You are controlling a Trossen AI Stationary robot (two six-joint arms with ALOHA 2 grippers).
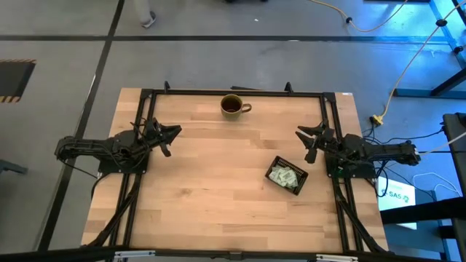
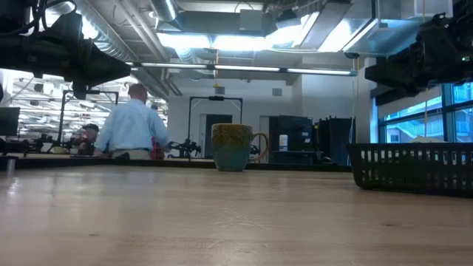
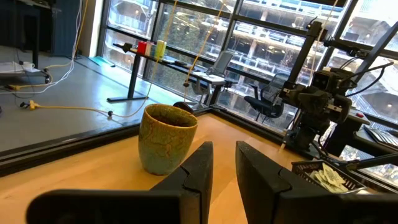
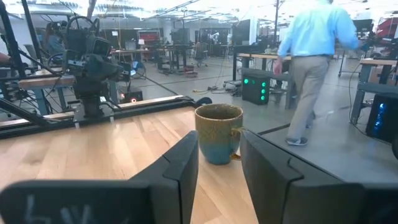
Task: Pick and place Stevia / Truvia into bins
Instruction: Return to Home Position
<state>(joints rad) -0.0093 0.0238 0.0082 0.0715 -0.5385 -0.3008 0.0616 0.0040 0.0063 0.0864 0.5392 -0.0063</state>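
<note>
The black bin [image 1: 287,175] stands right of the table's middle, and pale green and white Stevia / Truvia sachets [image 1: 284,175] lie inside it. It also shows in the low view [image 2: 414,166] and the left wrist view [image 3: 311,167], where sachets [image 3: 328,178] stick up in it. My left gripper [image 1: 175,132] waits at the table's left side, pointing level toward the middle. It is open, with a narrow gap [image 3: 224,168] and nothing between the fingers. My right gripper [image 1: 301,135] waits at the right side, just beyond the bin, open [image 4: 219,162] and holding nothing.
A brown-green mug [image 1: 236,106] with a handle stands at the far middle of the table [image 1: 218,204], between both grippers' lines of sight [image 3: 166,138] [image 4: 218,132]. A black frame [image 1: 233,92] runs around the table. A person [image 4: 317,56] walks in the room beyond.
</note>
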